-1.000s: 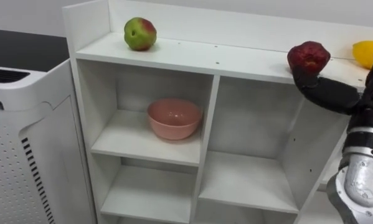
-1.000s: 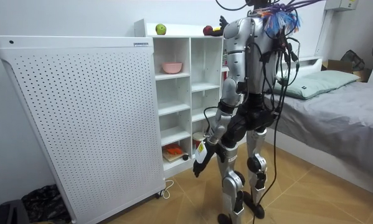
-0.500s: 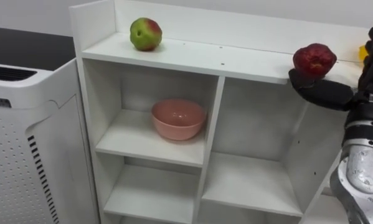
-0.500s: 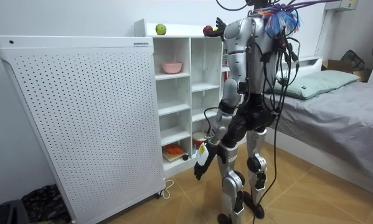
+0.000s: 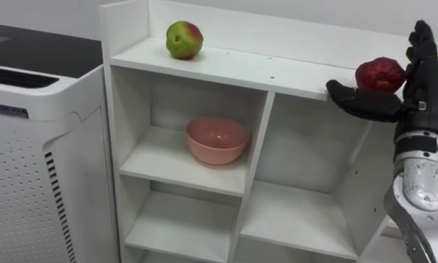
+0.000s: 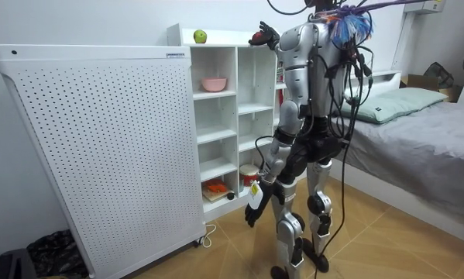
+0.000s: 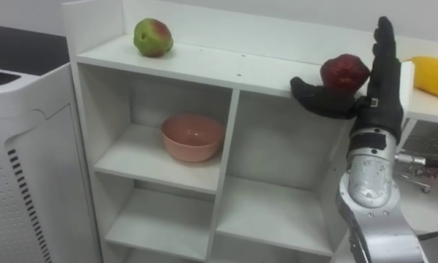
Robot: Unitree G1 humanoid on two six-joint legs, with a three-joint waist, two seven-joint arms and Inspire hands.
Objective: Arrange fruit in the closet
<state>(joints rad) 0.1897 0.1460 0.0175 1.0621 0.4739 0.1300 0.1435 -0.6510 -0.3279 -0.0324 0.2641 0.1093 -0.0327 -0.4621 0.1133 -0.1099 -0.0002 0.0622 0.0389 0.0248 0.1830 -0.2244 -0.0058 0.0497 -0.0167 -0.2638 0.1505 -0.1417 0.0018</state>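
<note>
A dark red apple (image 5: 379, 73) is on the white closet's top board (image 5: 233, 66), near its front edge. My right hand (image 5: 422, 80) is open around it, with straight fingers (image 7: 384, 62) upright on its right side. The thumb lies in front of and below it. A green-and-red apple (image 5: 183, 39) sits at the left end of the same board. A yellow fruit (image 7: 432, 75) lies to the right of my hand. My left hand (image 6: 252, 213) hangs beside the thigh in the room view.
A pink bowl (image 5: 217, 139) stands in the upper left compartment; the compartments around it are bare. A white perforated panel (image 5: 28, 146) stands against the closet's left side. Small items (image 6: 216, 187) lie on a low shelf. A bed (image 6: 417, 116) is to my right.
The whole picture has shifted right, so the camera moved. My right hand's fingers have moved closer to the red apple, which stays at the same spot on the board.
</note>
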